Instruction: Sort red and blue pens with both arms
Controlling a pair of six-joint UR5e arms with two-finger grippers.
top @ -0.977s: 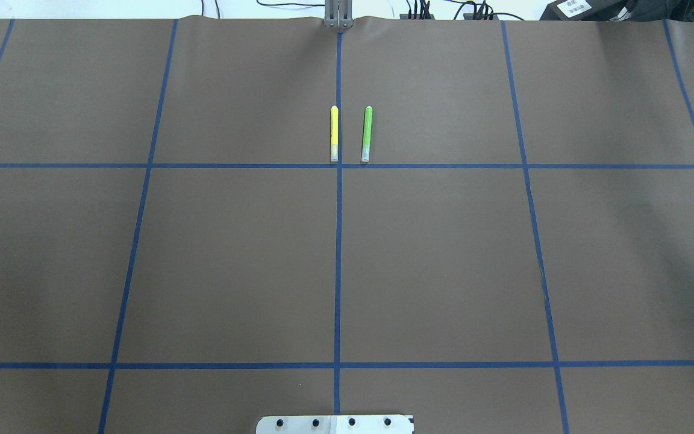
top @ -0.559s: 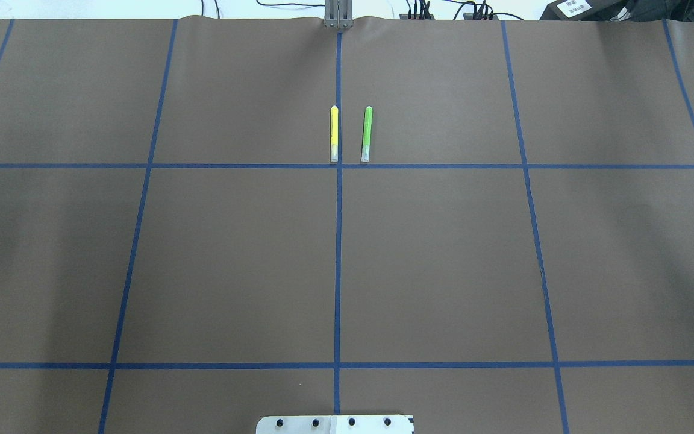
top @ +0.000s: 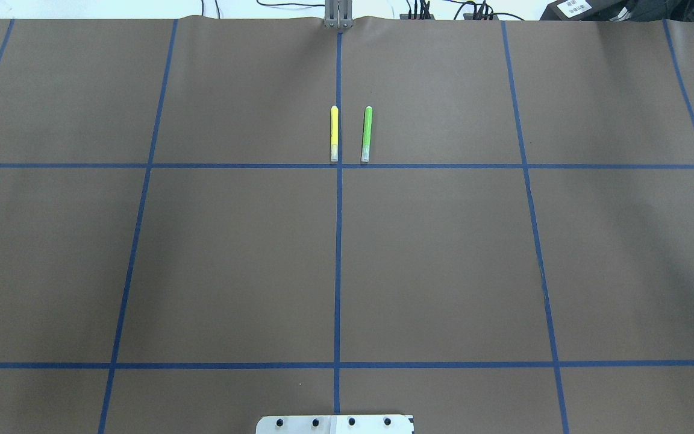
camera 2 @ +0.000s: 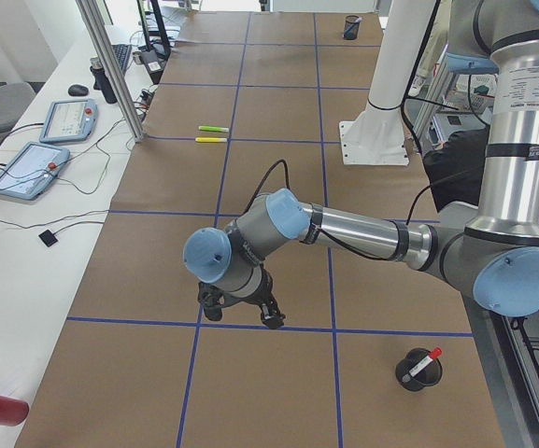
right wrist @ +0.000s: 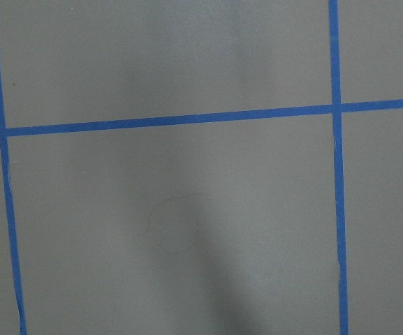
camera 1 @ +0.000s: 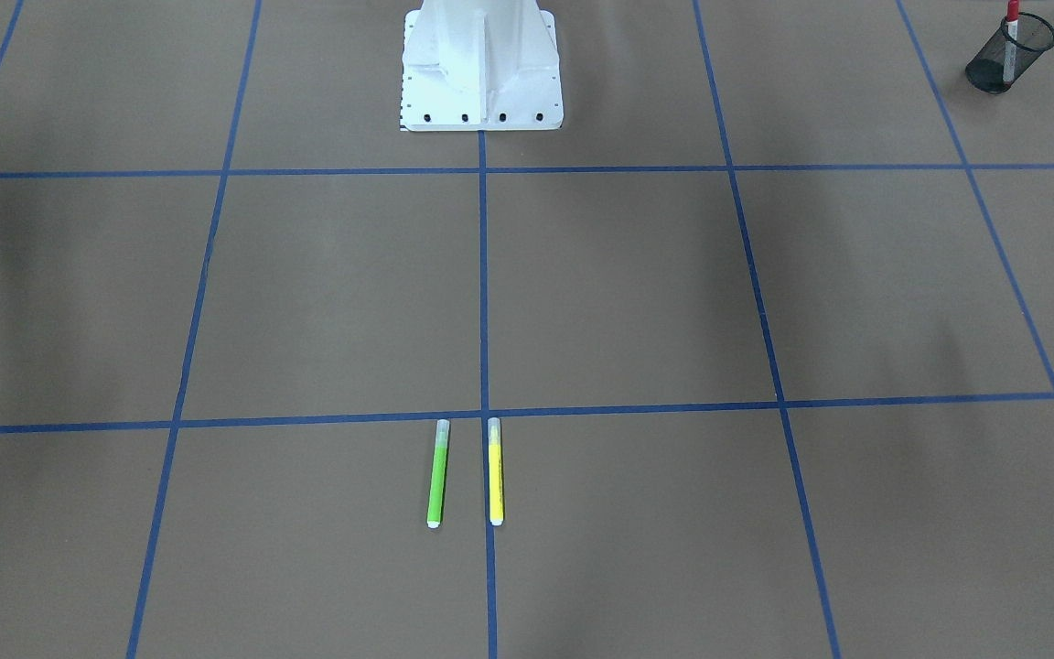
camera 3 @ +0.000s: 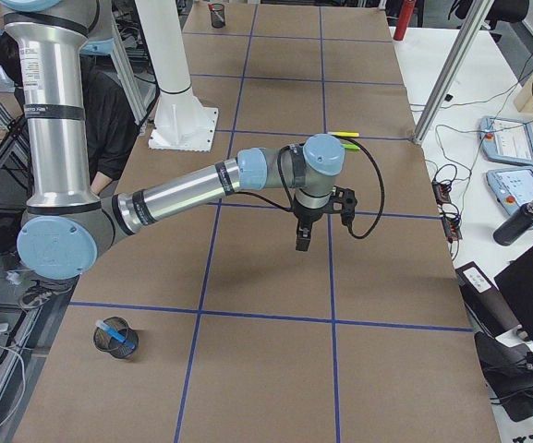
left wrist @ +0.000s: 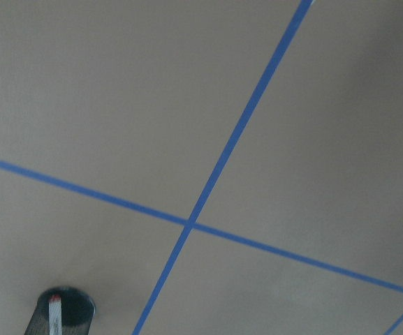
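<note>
one red-capped white pen (camera 2: 427, 360) and one blue pen (camera 3: 118, 333) stand in black mesh cups (camera 2: 407, 378). the left gripper (camera 2: 241, 315) and right gripper (camera 3: 301, 242) are both parted.

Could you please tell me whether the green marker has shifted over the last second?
No. The green marker still lies with one end just off the crosswise tape line, beside the yellow marker.

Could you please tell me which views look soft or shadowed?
Left wrist view: soft, the mesh cup at the bottom edge blurred, and the right side darkened. Right wrist view: tape lines crisp, with a diffuse shadow rising from the bottom centre. Front-facing view: broad soft shadows on the brown paper. Overhead view: even light, yellow marker and green marker sharp.
</note>
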